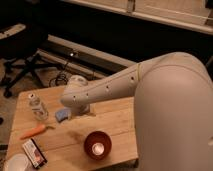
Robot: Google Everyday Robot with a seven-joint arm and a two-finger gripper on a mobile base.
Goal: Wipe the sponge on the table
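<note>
The sponge (62, 115) lies on the left half of the table (117, 122), between the bottle (37, 107) and the arm's end. The gripper (81, 107) hangs low over the tabletop just right of it, so the sponge sits to its left and slightly nearer. Its long axis seems to run left-right. The wrist hides the gripper's tip, so I cannot tell whether it is spread or closed, or touching the sponge.
</note>
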